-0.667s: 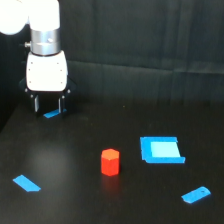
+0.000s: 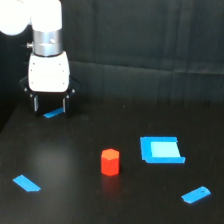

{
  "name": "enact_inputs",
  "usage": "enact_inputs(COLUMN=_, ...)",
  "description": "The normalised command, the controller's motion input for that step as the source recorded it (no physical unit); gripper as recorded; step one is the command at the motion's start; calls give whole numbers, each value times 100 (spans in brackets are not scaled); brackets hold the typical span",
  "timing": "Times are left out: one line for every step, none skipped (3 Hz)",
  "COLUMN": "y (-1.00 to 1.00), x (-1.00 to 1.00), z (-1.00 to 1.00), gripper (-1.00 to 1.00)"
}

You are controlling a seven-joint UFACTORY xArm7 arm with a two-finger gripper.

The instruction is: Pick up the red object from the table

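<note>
**Red block free-standing, gripper parted and well away**

Spread across the whole lower view: flat matte black table [image 2: 65, 195], plain and dark, dark curtain behind its far edge. No bench here, so places given by the table's edges.

Toward the far edge, on the exterior view's left: white xArm6 arm with boxy white wrist housing, ending in a black two-fingered gripper [image 2: 49, 105]. Fingers parted to a moderate width, pointing straight down, nothing between them. Tips hanging at or just above the table; contact not clear. Just behind the fingers, a thin flat blue sliver [image 2: 52, 114] lying on the surface.

Toward the right edge: flat bright blue square plate with a paler centre [image 2: 161, 150], largest of the loose pieces.

Near the middle of the table, just left of that plate yet apart from it: small red-orange hexagonal prism block [image 2: 110, 162], upright on one end, matte. Well apart from the gripper.

Probably light, rigid, not fragile; matte faces likely to give fair friction. Narrower than the finger gap. Best taken from above, across two opposite flat side faces, not corner to corner, low enough to avoid tipping.

Near the front edge: small blue strip [image 2: 26, 183] at left, small rounded blue bar [image 2: 195, 194] at right.
</note>
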Motion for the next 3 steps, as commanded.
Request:
enact_inputs(y=-60, x=70, z=-22, gripper=100)
enact_inputs(y=-75, x=83, z=-17, gripper=100)
enact_inputs(y=-91, x=89, z=-17, gripper=98)
